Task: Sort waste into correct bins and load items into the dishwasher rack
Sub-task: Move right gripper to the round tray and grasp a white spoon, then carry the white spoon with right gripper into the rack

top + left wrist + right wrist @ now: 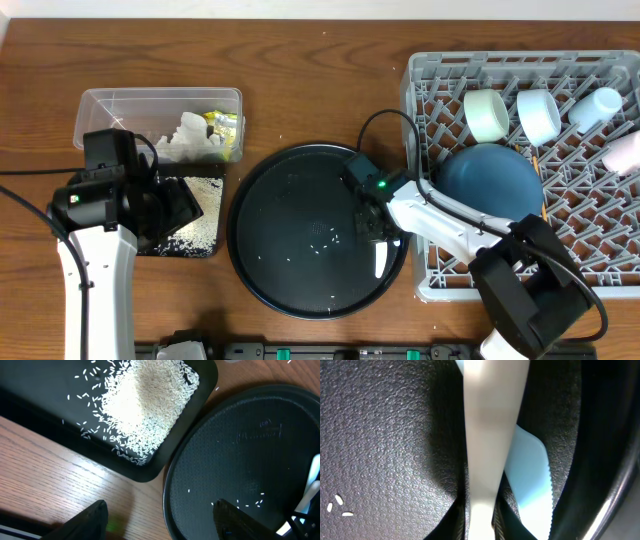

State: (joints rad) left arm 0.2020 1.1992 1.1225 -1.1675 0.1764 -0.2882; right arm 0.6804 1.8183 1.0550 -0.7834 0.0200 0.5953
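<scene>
White plastic, the spoon [381, 258] lies on the right side of the round black tray [290, 190], just inside its rim, long axis running near to far. The right end effector [372, 228] sits directly over it, its pads apparently pinching the handle. The dishwasher rack [418, 150] stands just to the right. The left end effector [160, 512] hangs spread wide, well apart, above the shallow black tray [40, 405].

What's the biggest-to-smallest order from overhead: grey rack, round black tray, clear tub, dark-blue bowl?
1. grey rack
2. round black tray
3. clear tub
4. dark-blue bowl
The last two clearly differ in size.
</scene>
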